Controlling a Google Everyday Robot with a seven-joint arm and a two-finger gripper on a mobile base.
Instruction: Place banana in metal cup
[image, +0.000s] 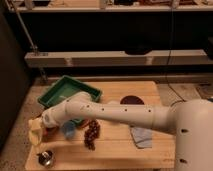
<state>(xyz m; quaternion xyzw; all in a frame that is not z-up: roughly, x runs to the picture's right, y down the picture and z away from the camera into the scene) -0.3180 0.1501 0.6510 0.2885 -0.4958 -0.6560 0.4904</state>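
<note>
The banana (34, 134) is pale cream-yellow and hangs roughly upright in my gripper (38, 129) over the table's left front corner. The gripper is shut on it. The metal cup (46, 159) is small and shiny and stands on the wooden table (115, 152) near the front left corner, just below and slightly right of the banana. The banana's lower end is above the cup, apart from it. My white arm (120, 114) reaches across the table from the right.
A green tray (62, 91) lies at the back left. A light blue cup (68, 130) and a brown bunch of grapes (91, 134) sit under the arm. A blue cloth (142, 136) and a dark red disc (132, 100) lie to the right.
</note>
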